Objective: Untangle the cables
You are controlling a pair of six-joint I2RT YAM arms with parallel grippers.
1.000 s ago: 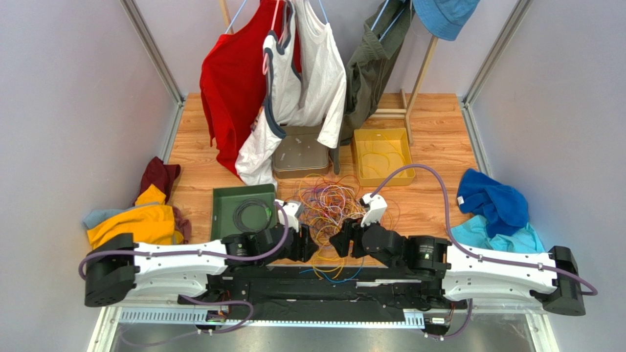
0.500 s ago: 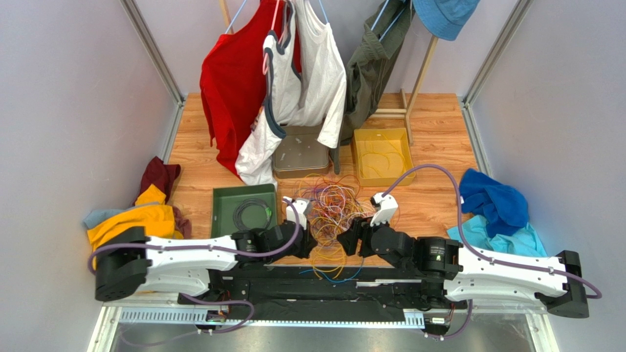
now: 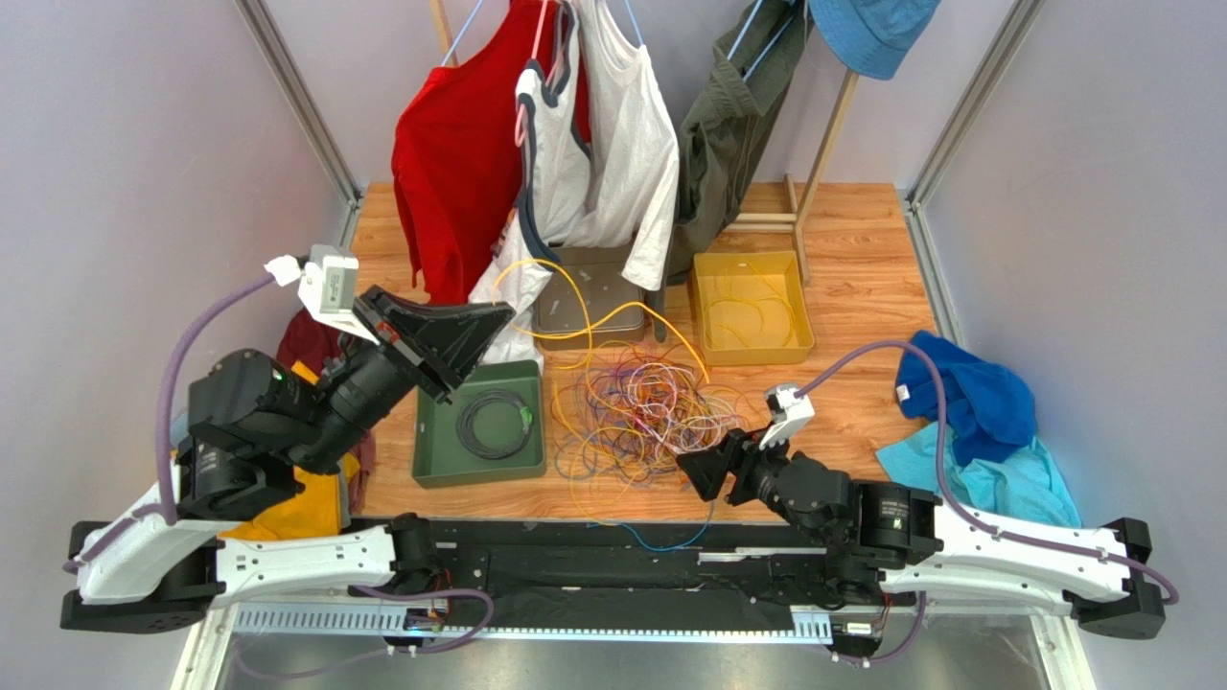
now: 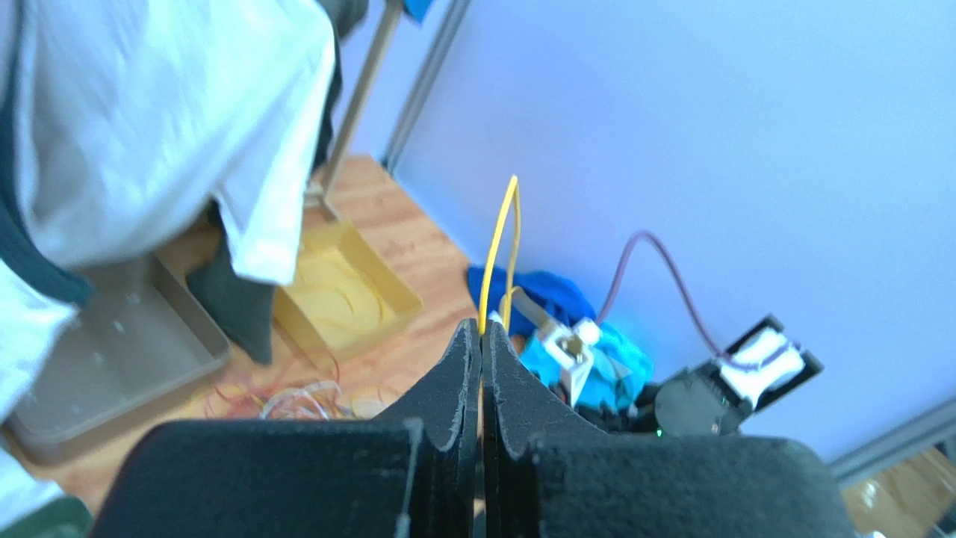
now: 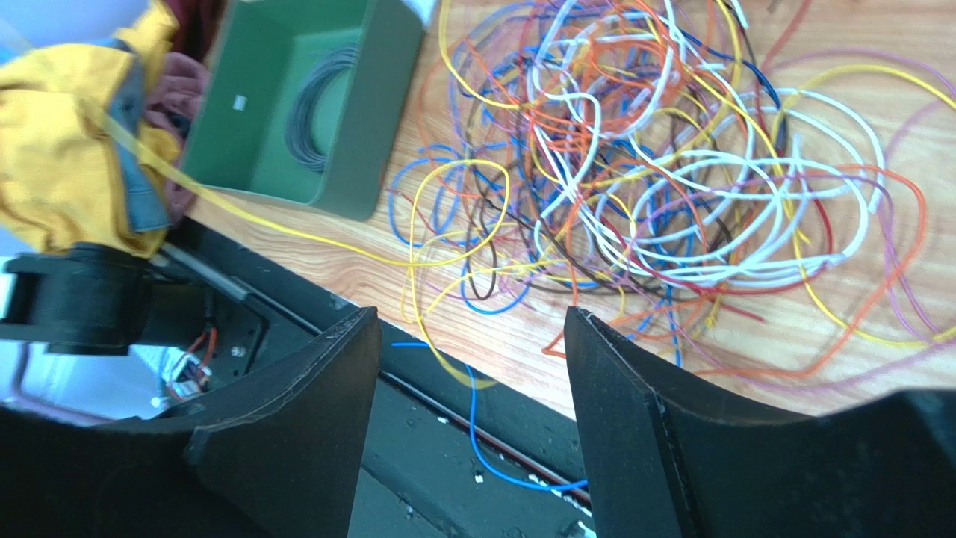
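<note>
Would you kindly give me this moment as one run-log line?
left hand: shut on yellow cable, held high | right hand: open, low beside cable tangle | task: unfinished

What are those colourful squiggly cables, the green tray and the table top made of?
The cables look like thin wire in a smooth plastic coat: bright colours, bending in soft loops. The green tray could be hard plastic or painted metal: stiff straight walls, dull even colour. The table looks wooden, with grain and plank lines, though that may be a printed layer.
</note>
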